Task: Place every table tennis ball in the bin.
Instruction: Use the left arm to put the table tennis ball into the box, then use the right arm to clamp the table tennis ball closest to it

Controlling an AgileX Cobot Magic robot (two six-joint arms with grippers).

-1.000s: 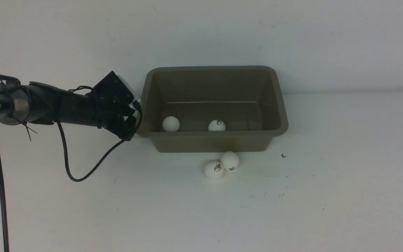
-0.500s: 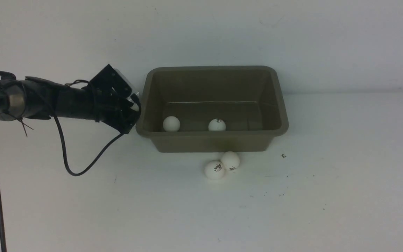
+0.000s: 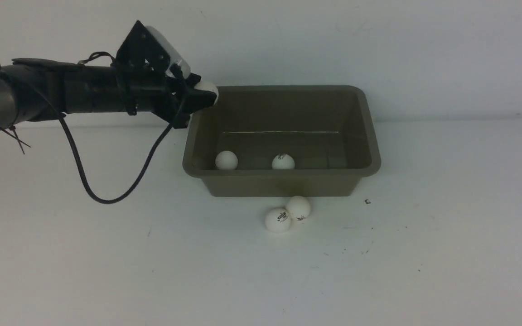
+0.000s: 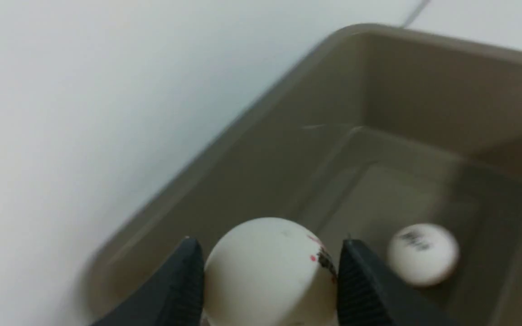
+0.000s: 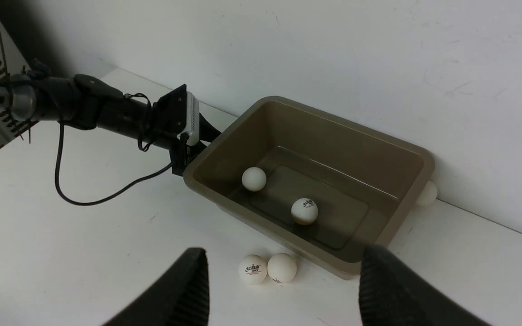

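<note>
My left gripper is shut on a white table tennis ball, held above the back left corner of the taupe bin. In the left wrist view the ball sits between both black fingers, with the bin's floor below. Two balls lie inside the bin. Two more touch each other on the table just in front of it. My right gripper hangs open and empty, high above the table.
Another white ball peeks out behind the bin's far right corner, against the wall. A black cable loops down from the left arm. The white wall stands right behind the bin.
The left arm has risen from beside the bin's left wall and swung right, carrying a ball to the bin's back left corner. The bin has shifted slightly right.
</note>
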